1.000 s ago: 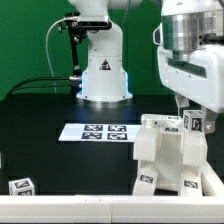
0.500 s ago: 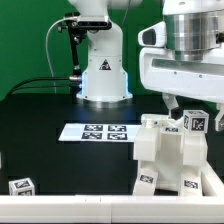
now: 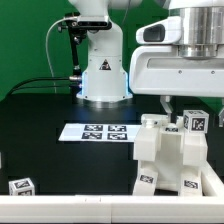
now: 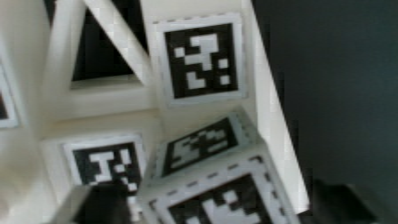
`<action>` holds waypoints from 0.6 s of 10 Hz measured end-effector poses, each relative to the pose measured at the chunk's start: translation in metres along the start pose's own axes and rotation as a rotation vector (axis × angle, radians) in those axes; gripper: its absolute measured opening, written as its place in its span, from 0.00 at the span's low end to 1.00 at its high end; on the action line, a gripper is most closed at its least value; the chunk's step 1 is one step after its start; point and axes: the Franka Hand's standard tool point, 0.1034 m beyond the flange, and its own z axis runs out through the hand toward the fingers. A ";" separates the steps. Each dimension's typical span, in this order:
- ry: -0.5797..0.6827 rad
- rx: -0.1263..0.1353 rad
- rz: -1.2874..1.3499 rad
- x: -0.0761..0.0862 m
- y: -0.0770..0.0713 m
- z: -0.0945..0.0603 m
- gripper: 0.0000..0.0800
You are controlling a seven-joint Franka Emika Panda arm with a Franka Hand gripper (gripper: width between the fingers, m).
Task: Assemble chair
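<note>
Nearest us, at the exterior view's left, a small tagged piece (image 3: pixel 20 186) lies loose on the black table (image 3: pixel 60 165), well apart from the rest. Also near, at the exterior view's right, the chair (image 3: pixel 165 155) stands as a blocky white body with several parts joined. The gripper (image 3: pixel 186 108) hangs just above its top. Its jaws seem to stand either side of the upper tagged block, but we cannot tell whether they clamp it or stand free. Farther back lies the marker board (image 3: pixel 98 131). We judge the build well along — at least the loose piece is left to fit.
</note>
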 end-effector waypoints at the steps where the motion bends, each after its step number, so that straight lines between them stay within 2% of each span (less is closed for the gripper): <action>1: 0.000 0.000 0.002 0.000 0.000 0.000 0.50; 2: -0.001 0.002 0.058 0.000 0.000 0.000 0.35; 5: -0.004 -0.001 0.321 0.002 0.001 0.000 0.35; 6: -0.008 -0.004 0.491 0.004 0.002 0.000 0.35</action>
